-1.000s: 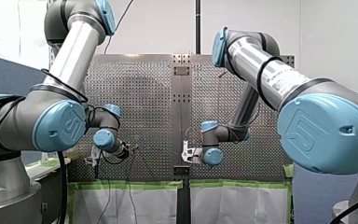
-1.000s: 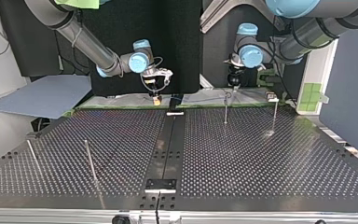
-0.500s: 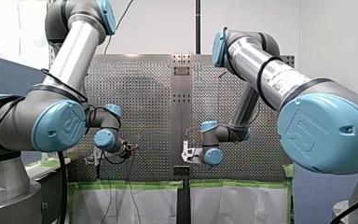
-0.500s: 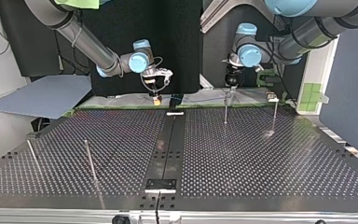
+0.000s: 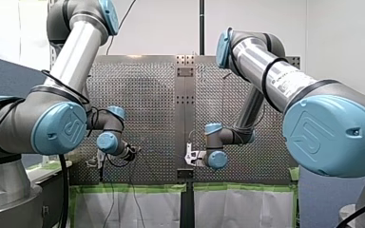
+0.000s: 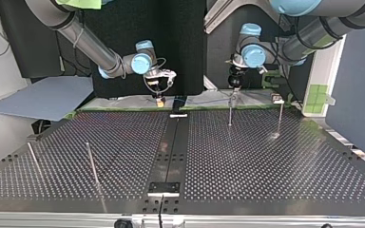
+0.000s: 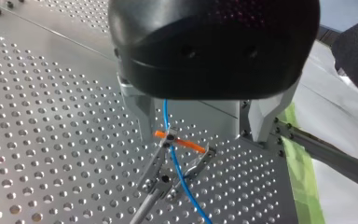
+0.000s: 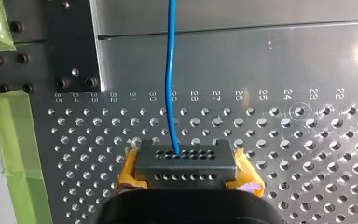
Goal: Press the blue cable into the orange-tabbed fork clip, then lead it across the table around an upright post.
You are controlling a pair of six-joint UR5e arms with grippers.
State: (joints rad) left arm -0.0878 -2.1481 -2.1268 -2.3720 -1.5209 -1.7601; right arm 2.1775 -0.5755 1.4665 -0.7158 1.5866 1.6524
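**A:** Where is the blue cable (image 7: pixel 177 168) just now?

**B:** It lies between the prongs of the fork clip (image 7: pixel 161 179), crossing the orange tab (image 7: pixel 187 144), close to the tabletop (image 6: pixel 266 180) edge nearest the arms' bases. From the wrist view I can't quite tell whether it sits fully down in the fork.

**A:** And the pincers?

**B:** My left pincer (image 7: pixel 203 134) hangs right over the clip, released, with its metal fingers (image 7: pixel 140 116) standing apart on either side of the cable. My right pincer (image 8: pixel 184 163), along that same edge near the middle strip (image 6: pixel 171 142), is clenched on the dark grey block at the cable's end, held between its yellow pads (image 8: pixel 129 173).

**A:** So which step is this?

**B:** The pressing-in, I judge, and close to done. The routing isn't begun, since I see no cable out among the posts.

**A:** What does the next move need?

**B:** First a firm seat in the fork. After that the left pincer should lift clear while the right draws the cable across, bending it around the upright post (image 6: pixel 230 113) without tugging it out of the clip.
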